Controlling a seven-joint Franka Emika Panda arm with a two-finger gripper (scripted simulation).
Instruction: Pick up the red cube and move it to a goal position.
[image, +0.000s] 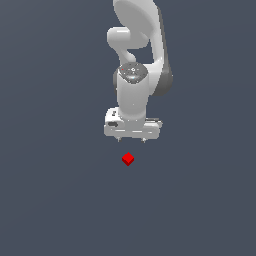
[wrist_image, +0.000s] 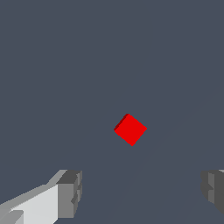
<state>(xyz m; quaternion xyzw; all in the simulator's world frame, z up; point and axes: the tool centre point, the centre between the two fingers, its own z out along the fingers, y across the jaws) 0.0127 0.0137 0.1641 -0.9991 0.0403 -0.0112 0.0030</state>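
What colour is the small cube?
Plain bright red cube; the wrist view shows it best.

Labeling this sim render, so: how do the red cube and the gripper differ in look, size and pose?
The red cube is bright red; the gripper is white with grey fingers. The cube is far smaller than the gripper's width. The cube lies apart, below the open gripper in the exterior view. Both are plain-surfaced.

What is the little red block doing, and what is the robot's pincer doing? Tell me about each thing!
Small bright red cube: lying on the dark grey floor, corner turned toward the camera, not held, nothing touching it.
White pincer: open, its grey fingers spread wide apart, empty, apart from the cube.
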